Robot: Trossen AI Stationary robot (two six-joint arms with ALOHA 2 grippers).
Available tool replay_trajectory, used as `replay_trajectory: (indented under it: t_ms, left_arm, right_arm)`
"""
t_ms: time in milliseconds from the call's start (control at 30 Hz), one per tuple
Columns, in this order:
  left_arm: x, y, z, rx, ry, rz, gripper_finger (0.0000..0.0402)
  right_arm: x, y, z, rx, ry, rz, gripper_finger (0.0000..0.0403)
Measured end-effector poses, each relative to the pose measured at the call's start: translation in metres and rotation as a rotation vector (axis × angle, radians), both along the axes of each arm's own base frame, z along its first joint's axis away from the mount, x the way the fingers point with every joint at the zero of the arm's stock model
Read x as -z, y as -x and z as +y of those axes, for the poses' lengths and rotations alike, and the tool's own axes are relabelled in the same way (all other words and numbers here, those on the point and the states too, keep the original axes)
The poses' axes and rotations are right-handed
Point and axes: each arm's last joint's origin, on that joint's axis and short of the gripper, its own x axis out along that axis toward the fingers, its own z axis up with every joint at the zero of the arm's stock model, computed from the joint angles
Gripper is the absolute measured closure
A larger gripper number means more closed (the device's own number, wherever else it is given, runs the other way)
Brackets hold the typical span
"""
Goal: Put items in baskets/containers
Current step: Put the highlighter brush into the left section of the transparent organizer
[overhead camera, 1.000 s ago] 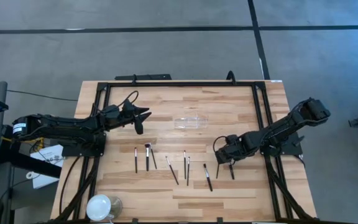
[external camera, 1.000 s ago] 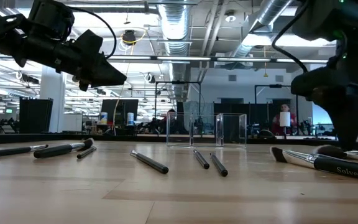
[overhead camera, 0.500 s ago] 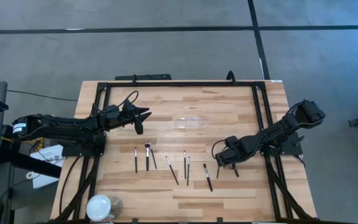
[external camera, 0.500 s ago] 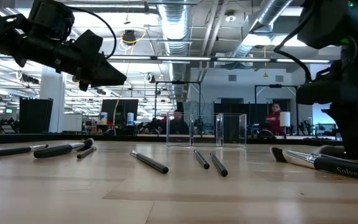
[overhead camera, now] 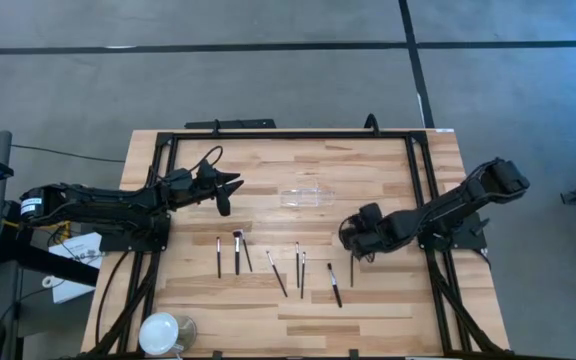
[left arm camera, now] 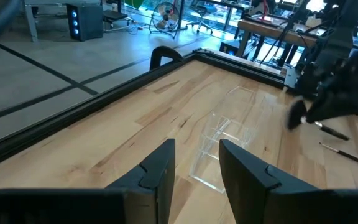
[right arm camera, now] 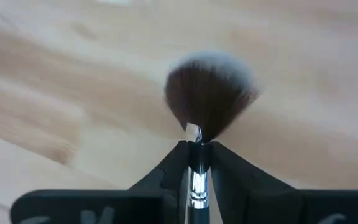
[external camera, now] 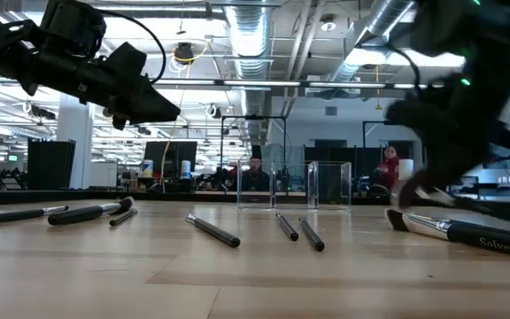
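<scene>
My right gripper [overhead camera: 352, 240] hovers over the table's right half, shut on a fan-headed brush [right arm camera: 209, 93] whose dark fan sticks out past the fingertips. Several slim dark brushes [overhead camera: 276, 272] lie flat on the wood in a loose row near the table's middle; one more [overhead camera: 351, 268] lies just on the near side of that gripper. The clear plastic tray [overhead camera: 305, 196] stands on the table beyond the row. My left gripper [overhead camera: 230, 185] hangs open above the table to the tray's left, and in its wrist view the tray [left arm camera: 219, 146] shows ahead of its fingers. My right gripper pinches the fan brush by its silver ferrule [right arm camera: 195, 163], just behind the fan head, between its two fingers. The brush lies across the fingers, roughly level above the wood. Its handle shows between the fingers. The brush is off the table.
A black metal frame [overhead camera: 288, 135] runs round the tabletop. A round white dish [overhead camera: 163, 332] sits at the near left corner. Bare wood lies between the tray and the brush row. In the low view a large labelled brush [external camera: 467, 232] lies close at the right.
My right gripper has turned at the wrist and tipped more steeply down, shifting slightly toward the table's left. It has taken hold of the fan brush, which lay on the wood on its near side and is now lifted off the table.
</scene>
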Motion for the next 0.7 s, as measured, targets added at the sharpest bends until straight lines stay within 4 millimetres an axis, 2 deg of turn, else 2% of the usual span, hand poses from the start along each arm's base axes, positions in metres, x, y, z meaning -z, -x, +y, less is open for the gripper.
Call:
replay_trajectory:
  t_ms: [233,367,533,700]
  left_arm:
    - [0.000,0.000,0.000,0.000,-0.002,-0.004,0.0280]
    - [0.000,0.000,0.000,0.000,-0.002,-0.004,0.0280]
    - [0.000,0.000,0.000,0.000,-0.001,-0.004,0.0280]
    - [0.000,0.000,0.000,0.000,-0.001,-0.001,0.0280]
  right_arm:
    - [-0.041,-0.023,-0.026,-0.094,0.431,-0.144,0.0399]
    - [-0.060,-0.040,-0.042,-0.159,0.606,-0.186,0.0402]
    - [-0.075,-0.056,-0.059,-0.253,0.668,-0.246,0.0402]
    - [-0.074,-0.059,-0.072,-0.399,0.647,-0.190,0.0399]
